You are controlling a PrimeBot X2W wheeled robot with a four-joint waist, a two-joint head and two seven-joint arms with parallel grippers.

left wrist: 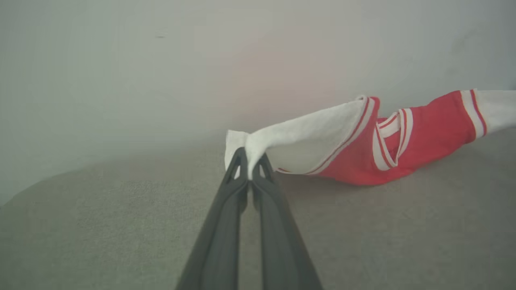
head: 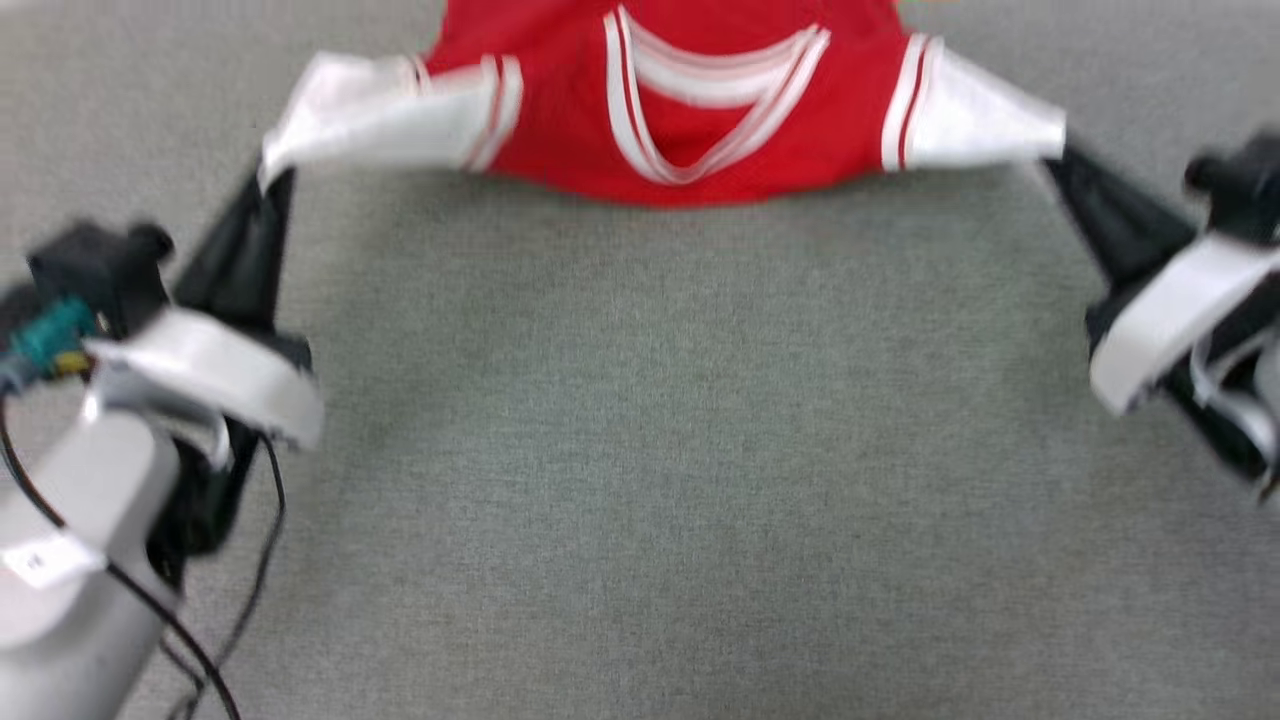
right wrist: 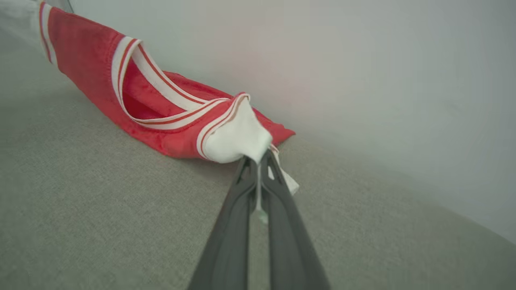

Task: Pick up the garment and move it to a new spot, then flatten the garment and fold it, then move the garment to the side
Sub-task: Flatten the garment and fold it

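Gripping garment [head: 700, 110] taut | left tool [head: 270, 182] clamped | right tool [head: 1052, 160] clamped

Plain test setup: grey cloth-covered surface [head: 640, 480], bare pale wall [left wrist: 121, 60].

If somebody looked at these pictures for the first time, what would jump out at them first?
The red shirt with its striped V collar stands out, spread across the top of the head view over the grey cloth surface. The left gripper is shut on the tip of one white sleeve and the right gripper on the other, holding it wide.
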